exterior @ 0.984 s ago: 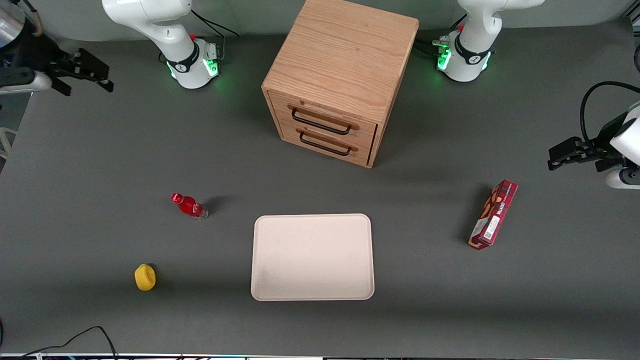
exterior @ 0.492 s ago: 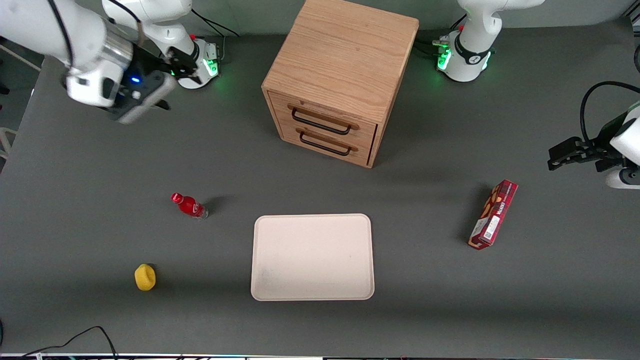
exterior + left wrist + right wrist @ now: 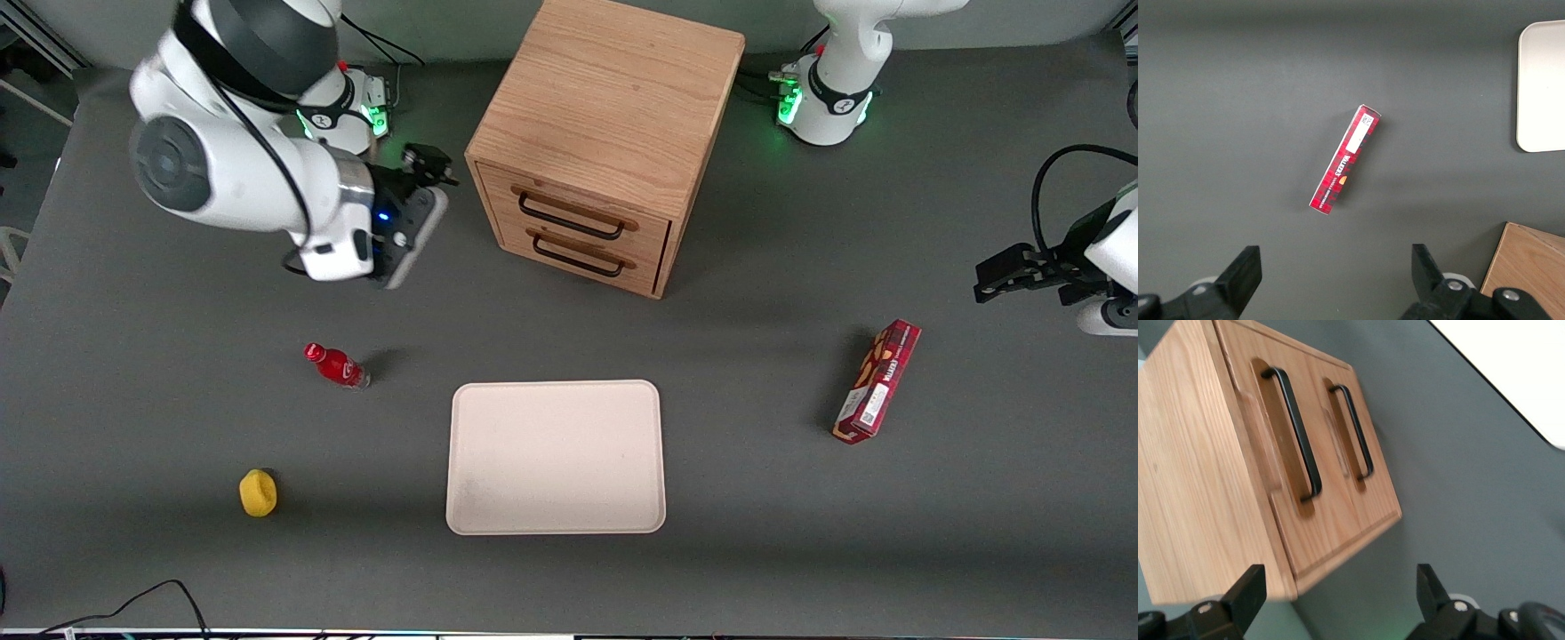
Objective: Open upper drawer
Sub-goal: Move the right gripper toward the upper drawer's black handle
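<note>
Nearby, gripper (image 3: 430, 165); upper drawer (image 3: 582, 213) flush.

A dark grey matte table (image 3: 160, 551) is seen filling the view, evenly lit, with soft shadows cast on it. A paler surface (image 3: 444, 31) is seen at its farthest edge, and a black cable (image 3: 151, 594) at its near edge.

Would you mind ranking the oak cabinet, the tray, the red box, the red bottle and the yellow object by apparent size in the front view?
1. Oak cabinet
2. Tray, clearly smaller in outline
3. Red box
4. Red bottle and yellow object: too alike to rank

The gripper hovers beside the cabinet, fingers open.
</note>
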`<state>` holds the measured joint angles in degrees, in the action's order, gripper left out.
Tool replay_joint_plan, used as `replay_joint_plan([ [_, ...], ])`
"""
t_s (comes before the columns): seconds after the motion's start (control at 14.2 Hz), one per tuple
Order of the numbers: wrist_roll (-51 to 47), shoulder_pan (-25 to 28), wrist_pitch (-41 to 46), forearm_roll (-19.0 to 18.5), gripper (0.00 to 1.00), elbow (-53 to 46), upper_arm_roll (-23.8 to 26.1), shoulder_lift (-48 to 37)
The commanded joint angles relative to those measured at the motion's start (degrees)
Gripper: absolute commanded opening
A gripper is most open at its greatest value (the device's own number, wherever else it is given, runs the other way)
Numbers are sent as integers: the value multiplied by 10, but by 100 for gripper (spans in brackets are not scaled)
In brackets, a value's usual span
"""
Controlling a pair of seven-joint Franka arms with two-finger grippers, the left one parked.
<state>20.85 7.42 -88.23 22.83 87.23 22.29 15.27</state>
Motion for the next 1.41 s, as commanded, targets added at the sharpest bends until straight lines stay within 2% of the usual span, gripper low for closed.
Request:
replay_joint_plan([
  [0.0,9,9,-28,13,100,-27,35,60],
  [0.77,2,48,-153,3,100,14,65,113],
  [1.34,-23,61,-177,-22,100,32,72,128],
])
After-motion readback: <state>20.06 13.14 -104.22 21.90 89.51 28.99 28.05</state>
